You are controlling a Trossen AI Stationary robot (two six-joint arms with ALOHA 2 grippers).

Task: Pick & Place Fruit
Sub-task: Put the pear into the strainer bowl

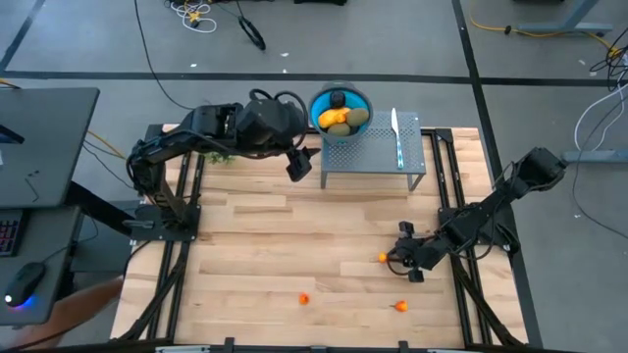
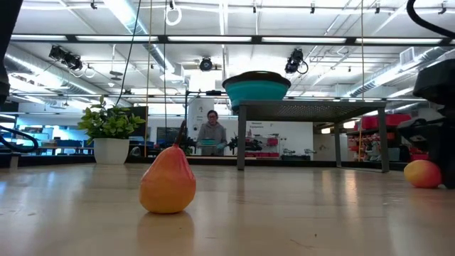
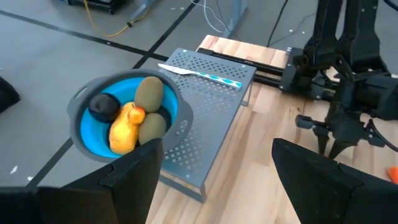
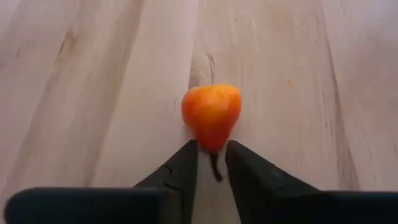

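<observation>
A blue bowl (image 1: 340, 108) stands on a grey perforated stand (image 1: 373, 157) at the table's far side. It holds a yellow oblong fruit (image 3: 123, 134), two brown-green ovals (image 3: 149, 93), a dark round one (image 3: 102, 107) and a small orange-red one (image 3: 136, 116). Three orange-red fruits lie on the table (image 1: 383, 258) (image 1: 304, 299) (image 1: 400, 306). My right gripper (image 4: 211, 155) is low at the first one (image 4: 211, 114), narrowly open, its fingertips on either side of the fruit's tapered stem end. My left gripper (image 3: 217, 186) is open and empty, beside the stand's left end (image 1: 297, 163). My right gripper comes down at a steep slant at the orange-red fruit's tapered end (image 4: 212, 144), which sits between the two fingertips (image 4: 188, 152). The fruit rests on the table. Whether the fingertips touch it, I cannot tell.
A slim knife (image 1: 395, 132) lies on the stand's right part. A green leafy plant in a white pot stands under my left arm. In the low view one orange-red fruit (image 2: 168, 181) lies near the camera, another (image 2: 423, 173) at the right. A person sits in the room beyond (image 2: 212, 131).
</observation>
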